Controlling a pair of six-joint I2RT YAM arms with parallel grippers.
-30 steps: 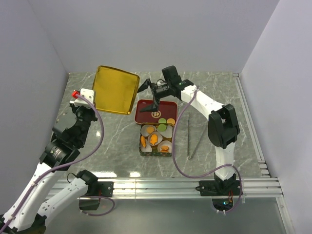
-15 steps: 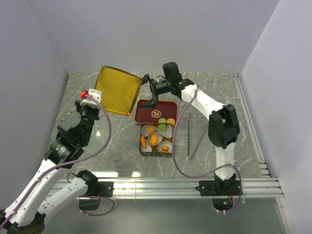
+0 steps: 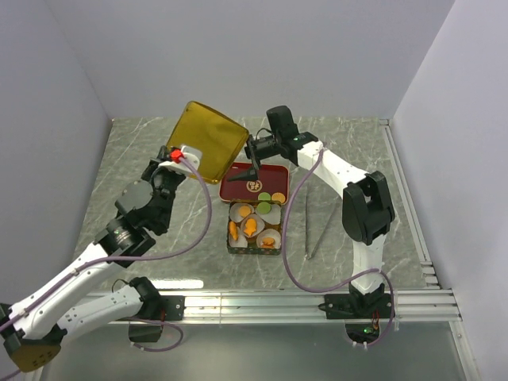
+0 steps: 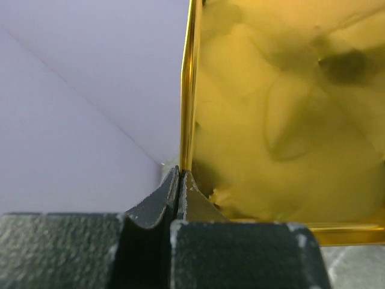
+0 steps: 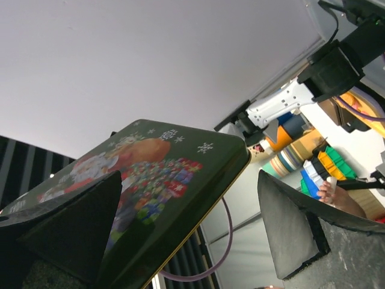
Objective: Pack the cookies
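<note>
From above, the left pincer [image 3: 184, 155] is clamped on the near-left rim of a gold-lined tin lid [image 3: 210, 139]. The lid is off the grey marbled surface [image 3: 365, 151] and steeply tilted, over the far-left part of it. The right pincer [image 3: 252, 161] is just beside the lid's right edge, its fingers spread wide and holding nothing, above the red tray beyond the open tin [image 3: 252, 248]. The tin stands about the middle of the surface. The red tray just beyond it has a round emblem. The tin holds white paper cups [image 3: 239, 211] with the cookies [image 3: 251, 226] in them: orange pieces, and green ones nearer the red tray. Metal tweezers [image 3: 319, 228] lie on the surface to the right of the tin, apart from it.

From the left wrist, the two dark fingers [image 4: 150, 208] are pressed together on the thin rim, and the shiny gold inner face fills the right of the view.

From the right wrist, the lid's dark outer face, printed with a Santa and snowflakes, shows between the two wide-apart fingers [image 5: 295, 229]; whether either touches it I cannot tell.
</note>
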